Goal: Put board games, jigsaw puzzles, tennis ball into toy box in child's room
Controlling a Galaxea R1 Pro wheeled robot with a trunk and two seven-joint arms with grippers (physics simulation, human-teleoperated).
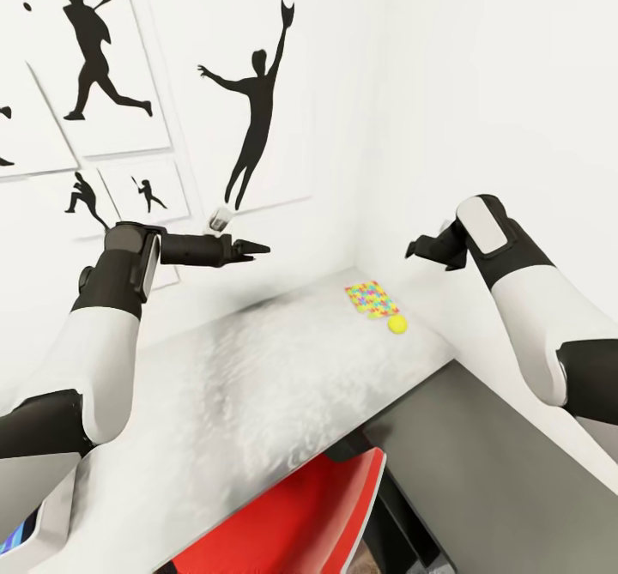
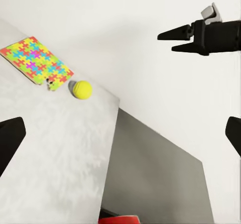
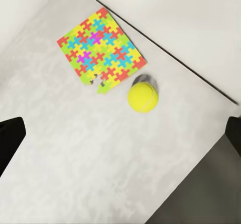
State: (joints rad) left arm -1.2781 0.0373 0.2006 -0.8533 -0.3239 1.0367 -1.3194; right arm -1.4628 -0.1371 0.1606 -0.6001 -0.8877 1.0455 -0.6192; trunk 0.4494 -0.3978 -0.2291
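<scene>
Overhead, both arms raised above the table point(image 1: 257, 385), left end effector point(image 1: 257, 250) open, right end effector point(image 1: 414, 249) slightly parted.

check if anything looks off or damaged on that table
One small thing: the jigsaw puzzle lies askew to the table edges, and at the corner nearest the tennis ball its edge looks ragged, as if a piece or two has come loose. The ball sits just beside it. Nothing spilled.
</scene>
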